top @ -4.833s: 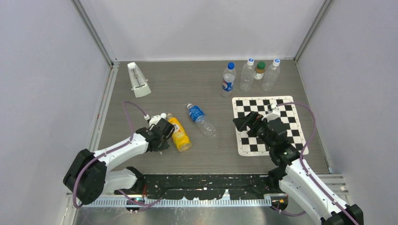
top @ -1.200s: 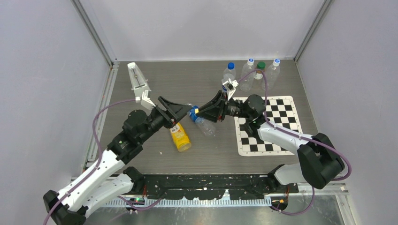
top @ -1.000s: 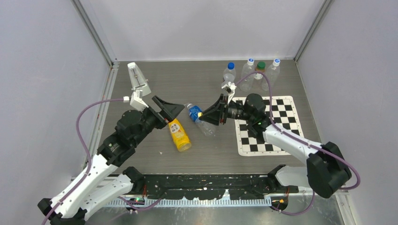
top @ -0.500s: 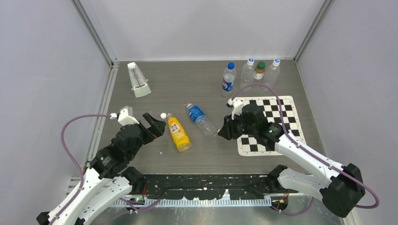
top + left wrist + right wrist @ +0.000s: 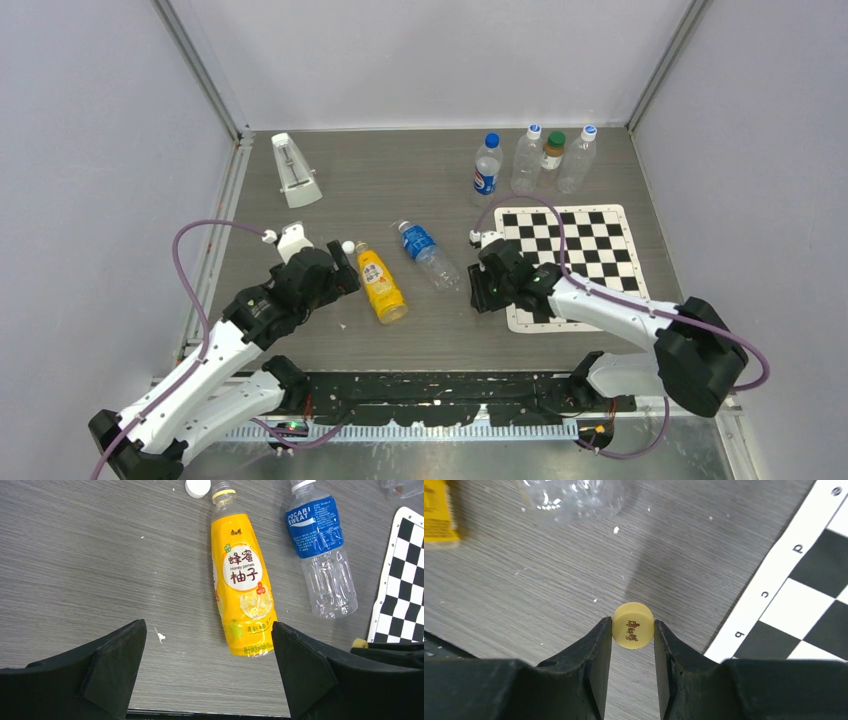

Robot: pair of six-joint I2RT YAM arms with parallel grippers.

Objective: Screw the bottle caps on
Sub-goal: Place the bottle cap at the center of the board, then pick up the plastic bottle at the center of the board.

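Observation:
My right gripper (image 5: 633,630) is shut on the yellow bottle cap (image 5: 633,625), held just above the table by the checkered mat's corner; this gripper (image 5: 480,293) shows in the top view too. A yellow bottle (image 5: 243,580) lies on its side with an open neck, and the white cap (image 5: 198,487) rests by that neck. A clear bottle with a blue label (image 5: 320,545) lies to its right. My left gripper (image 5: 207,672) stands wide open and empty, short of the yellow bottle's base (image 5: 382,285). No loose blue cap shows.
Several capped bottles (image 5: 527,158) stand upright at the back right. The checkered mat (image 5: 570,260) lies on the right. A white wedge-shaped object (image 5: 295,170) stands at the back left. Walls close in the table on three sides.
The left arm has risen, and the right has come down low. The right gripper closed; the left opened.

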